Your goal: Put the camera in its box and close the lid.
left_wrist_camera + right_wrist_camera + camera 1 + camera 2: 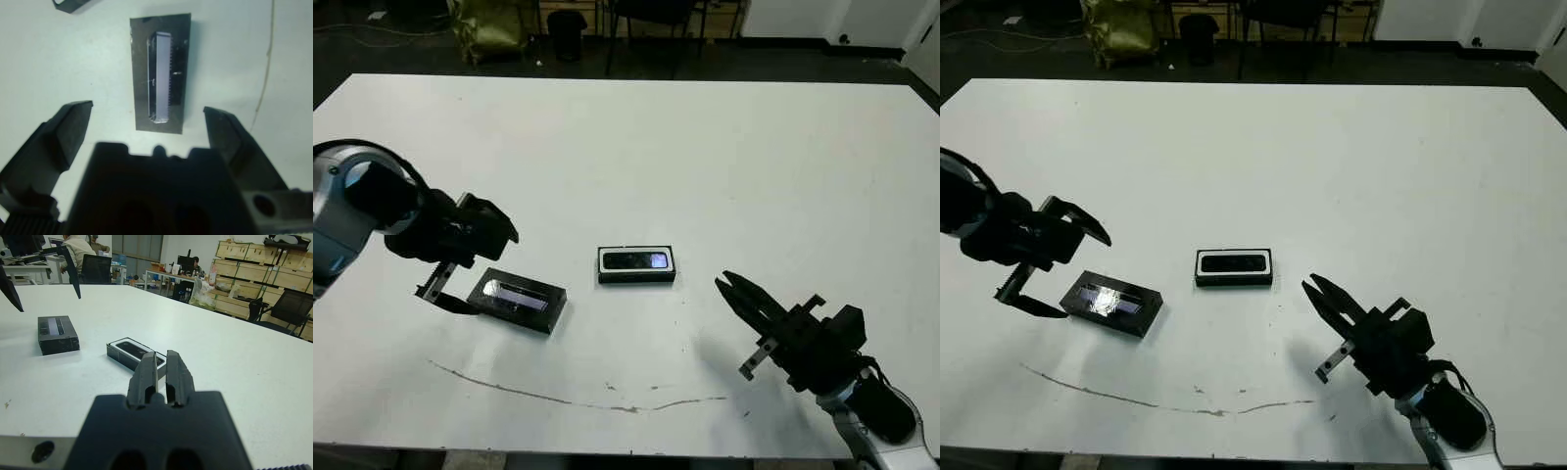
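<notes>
Centrally placed on the white table: box, white-lined, with camera already lying inside, glossy face up, long axis running left-right across the frame. Left of it, well apart, at lower left of the frame: lid, black with a purplish-grey reflective panel, long axis slanting slightly down to the right. Left gripper poised just over the lid's left end, fingers spread wide, clearly the nearer arm. Right gripper at lower right, fingers pressed together, empty. Likely next: grasping of lid across its narrow width.
</notes>
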`<state>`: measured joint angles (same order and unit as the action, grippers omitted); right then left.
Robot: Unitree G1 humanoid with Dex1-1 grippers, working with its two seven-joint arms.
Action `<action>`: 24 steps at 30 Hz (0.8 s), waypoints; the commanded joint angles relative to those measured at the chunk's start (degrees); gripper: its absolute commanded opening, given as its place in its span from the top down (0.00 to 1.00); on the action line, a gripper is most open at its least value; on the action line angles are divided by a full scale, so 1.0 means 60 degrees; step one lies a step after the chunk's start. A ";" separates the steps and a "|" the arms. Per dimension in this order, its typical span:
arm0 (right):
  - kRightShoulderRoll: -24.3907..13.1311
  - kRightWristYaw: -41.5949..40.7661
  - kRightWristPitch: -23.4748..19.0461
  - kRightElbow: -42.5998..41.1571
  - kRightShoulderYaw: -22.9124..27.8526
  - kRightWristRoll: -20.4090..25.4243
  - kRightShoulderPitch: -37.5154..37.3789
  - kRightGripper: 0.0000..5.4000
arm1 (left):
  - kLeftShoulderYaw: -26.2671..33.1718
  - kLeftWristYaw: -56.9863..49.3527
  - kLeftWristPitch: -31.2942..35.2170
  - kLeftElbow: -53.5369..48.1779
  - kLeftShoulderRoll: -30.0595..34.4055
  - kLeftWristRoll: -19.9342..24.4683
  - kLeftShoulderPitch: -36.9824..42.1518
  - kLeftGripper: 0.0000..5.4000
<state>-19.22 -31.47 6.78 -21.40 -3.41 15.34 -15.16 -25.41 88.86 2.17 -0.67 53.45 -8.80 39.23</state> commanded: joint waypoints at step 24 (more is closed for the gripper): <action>0.0018 -0.0148 0.0196 0.0326 -0.0036 0.0231 -0.0055 1.00 | -0.0172 0.0413 -0.0618 0.2115 -0.0908 0.0069 0.0021 0.00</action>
<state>-19.11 -31.78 8.43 -20.24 -3.63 16.29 -15.15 -26.42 90.98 -2.06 10.87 48.61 -8.76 39.32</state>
